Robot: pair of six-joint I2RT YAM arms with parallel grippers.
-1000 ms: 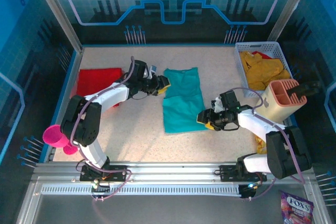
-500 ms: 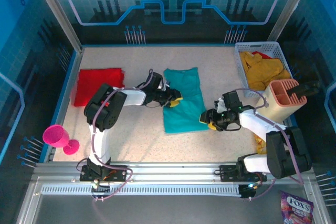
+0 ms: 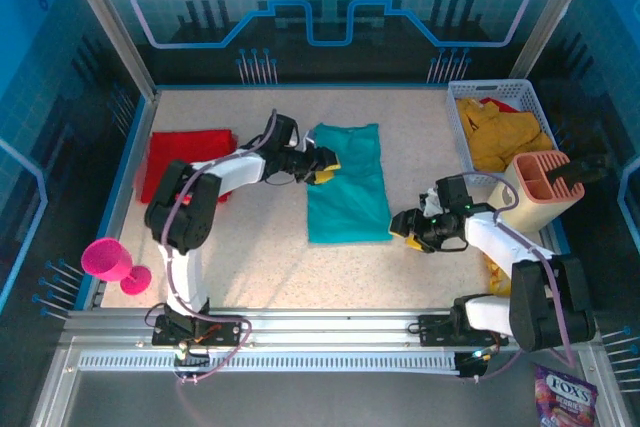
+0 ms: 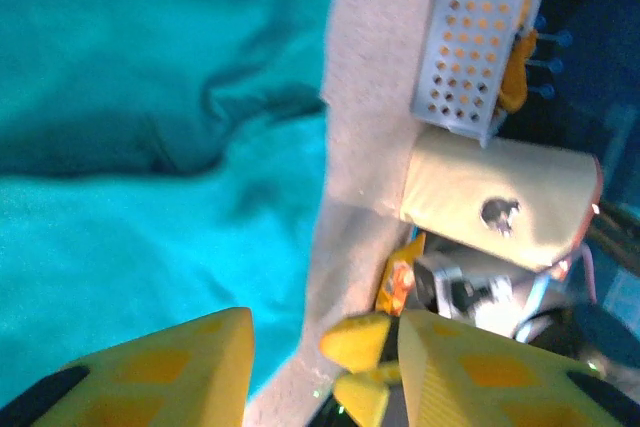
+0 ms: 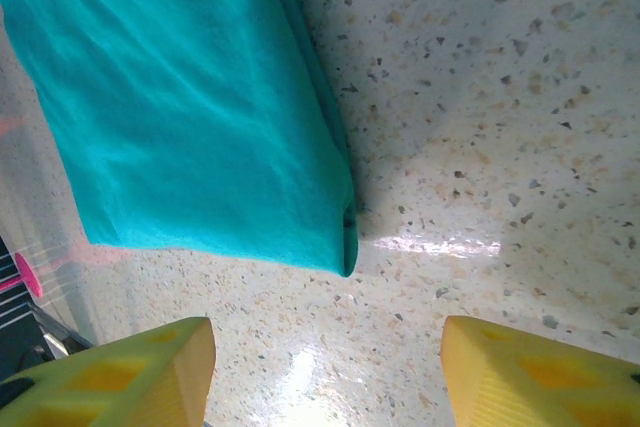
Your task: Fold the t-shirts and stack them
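Folded teal t-shirt (image 3: 348,195) mid worktop (image 3: 255,247); left hand (image 3: 325,167) wide over its far-left edge, right hand (image 3: 400,229) wide by its near-right corner

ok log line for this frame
left gripper open over teal t-shirt left edge | right gripper open beside its near-right corner | red t-shirt folded far left | not stacked

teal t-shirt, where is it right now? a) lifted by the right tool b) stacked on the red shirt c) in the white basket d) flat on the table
d, the teal t-shirt lies flat on the table, apart from the red t-shirt and the basket, with the right tool open beside it.
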